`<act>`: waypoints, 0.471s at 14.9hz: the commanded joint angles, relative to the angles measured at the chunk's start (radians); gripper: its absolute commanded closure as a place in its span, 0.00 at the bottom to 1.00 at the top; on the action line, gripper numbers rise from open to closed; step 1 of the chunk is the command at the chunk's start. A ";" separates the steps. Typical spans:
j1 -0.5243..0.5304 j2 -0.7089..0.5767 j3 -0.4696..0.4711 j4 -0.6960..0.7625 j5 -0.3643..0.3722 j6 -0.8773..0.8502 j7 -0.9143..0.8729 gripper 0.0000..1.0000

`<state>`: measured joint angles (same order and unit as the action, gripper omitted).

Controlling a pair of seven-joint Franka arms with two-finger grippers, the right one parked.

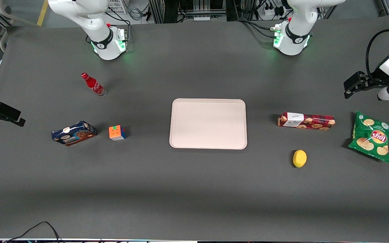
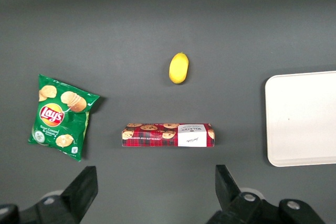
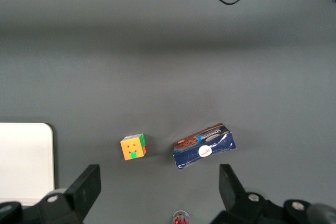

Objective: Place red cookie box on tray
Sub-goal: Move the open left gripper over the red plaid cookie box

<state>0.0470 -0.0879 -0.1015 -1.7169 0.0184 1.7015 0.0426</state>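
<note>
The red cookie box (image 1: 306, 120) (image 2: 168, 135) lies flat on the dark table, between the tray (image 1: 208, 124) (image 2: 302, 119) and a green chips bag. The pale pink tray lies mid-table with nothing on it. My gripper (image 1: 349, 88) (image 2: 155, 187) hangs open and holds nothing. It is well above the table at the working arm's end, farther from the front camera than the box and apart from it. In the left wrist view its two black fingers (image 2: 84, 188) stand wide apart with bare table between them.
A green chips bag (image 1: 371, 136) (image 2: 62, 116) lies beside the box toward the working arm's end. A yellow lemon (image 1: 299, 158) (image 2: 178, 68) sits nearer the front camera. Toward the parked arm's end are a blue cookie box (image 1: 74, 132), a colour cube (image 1: 117, 132) and a red bottle (image 1: 93, 84).
</note>
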 commanded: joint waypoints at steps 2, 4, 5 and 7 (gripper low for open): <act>-0.007 0.017 0.002 0.031 -0.002 -0.005 0.011 0.00; -0.009 0.020 0.003 0.031 0.000 0.004 0.014 0.00; -0.013 0.030 0.002 0.030 0.002 0.012 0.034 0.00; -0.036 0.040 0.005 0.020 0.018 0.007 0.176 0.00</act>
<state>0.0437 -0.0799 -0.1034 -1.7162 0.0187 1.7082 0.0798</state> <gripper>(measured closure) 0.000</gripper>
